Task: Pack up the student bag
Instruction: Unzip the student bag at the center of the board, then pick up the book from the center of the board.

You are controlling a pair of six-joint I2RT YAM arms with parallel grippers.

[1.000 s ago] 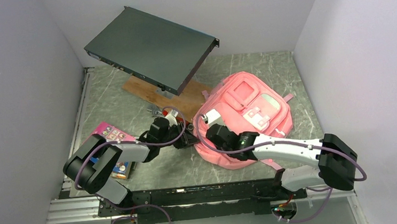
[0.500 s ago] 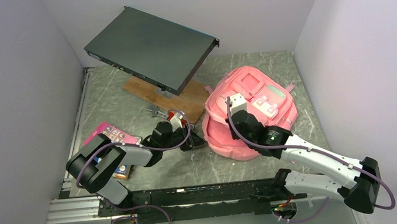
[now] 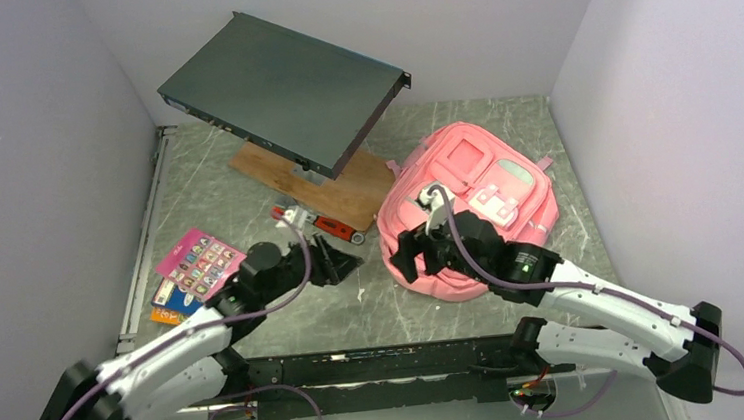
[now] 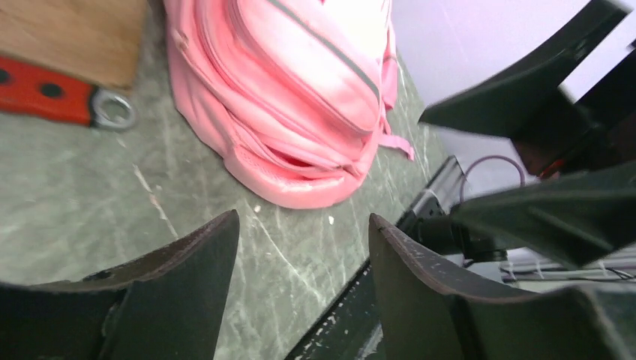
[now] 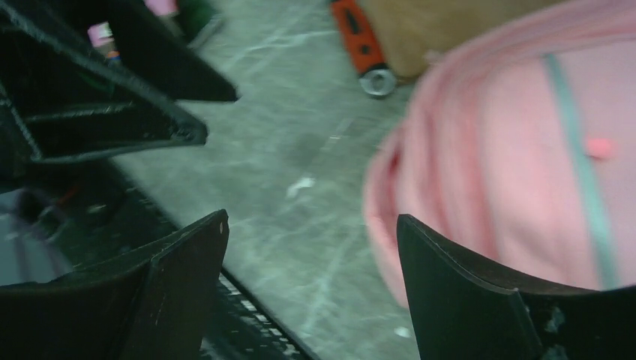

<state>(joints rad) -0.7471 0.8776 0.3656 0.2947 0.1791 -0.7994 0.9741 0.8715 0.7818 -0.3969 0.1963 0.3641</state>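
The student bag (image 3: 481,176) is a soft pink backpack lying flat on the right of the table, front pockets and mint panels up. My left gripper (image 3: 340,264) hovers left of it, open and empty; its wrist view shows the bag (image 4: 300,90) a short way beyond the gripper (image 4: 304,229). My right gripper (image 3: 405,258) is at the bag's near-left edge, open, holding nothing. In the right wrist view the bag (image 5: 525,150) lies past the right finger of the gripper (image 5: 311,225), with bare table between the jaws.
A red hand tool (image 3: 314,225) lies by a wooden board (image 3: 351,187) left of the bag. A dark flat rack unit (image 3: 283,87) stands raised at the back. Colourful books (image 3: 197,266) lie at the left. The two grippers face each other closely.
Both grippers opened. The right gripper let go of the bag's top and rose above its near-left edge. The left arm rose, and the bag settled flatter to the right.
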